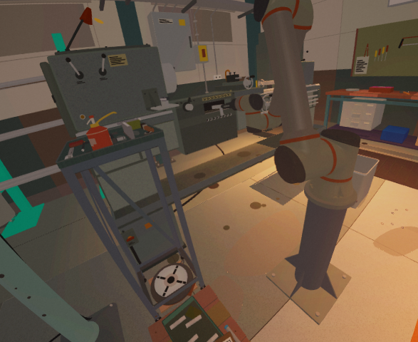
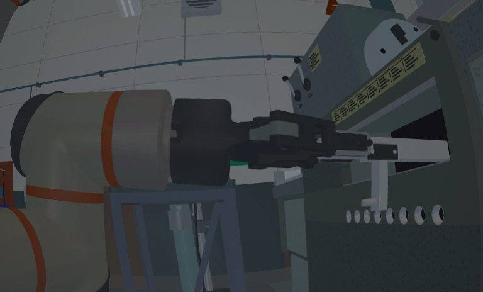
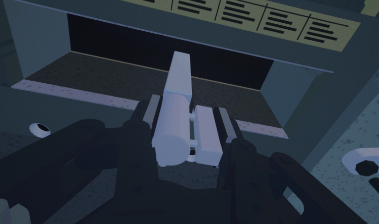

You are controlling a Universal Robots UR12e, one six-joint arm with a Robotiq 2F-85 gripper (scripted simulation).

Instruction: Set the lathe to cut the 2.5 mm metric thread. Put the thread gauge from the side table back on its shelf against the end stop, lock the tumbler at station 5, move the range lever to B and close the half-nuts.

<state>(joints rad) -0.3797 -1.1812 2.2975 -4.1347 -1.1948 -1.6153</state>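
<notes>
The tumbler lever (image 2: pixel 409 149) (image 3: pixel 179 104) is a pale bar sticking out of the dark slot in the lathe's gearbox front. Its handle (image 3: pixel 171 132) has a squeeze latch (image 3: pixel 208 136) beside it. A plunger arm (image 2: pixel 378 184) hangs from the bar, over a row of station holes (image 2: pixel 391 215). The arm's knob sits near the fourth hole from the left. A yellow thread chart (image 2: pixel 377 84) (image 3: pixel 232 12) runs above the slot. The side table (image 1: pixel 109 145) stands left of the gearbox. My gripper (image 2: pixel 351 143) (image 3: pixel 186 126) (image 1: pixel 222 107) reaches in level from the left and is closed on the tumbler handle and its latch.
The lathe headstock (image 1: pixel 102 84) with two black levers (image 2: pixel 299 84) stands behind the gearbox. An oil can (image 1: pixel 98 134) and small items sit on the side table. My arm's pedestal (image 1: pixel 321 243) stands on the floor at right, near a workbench (image 1: pixel 382 110).
</notes>
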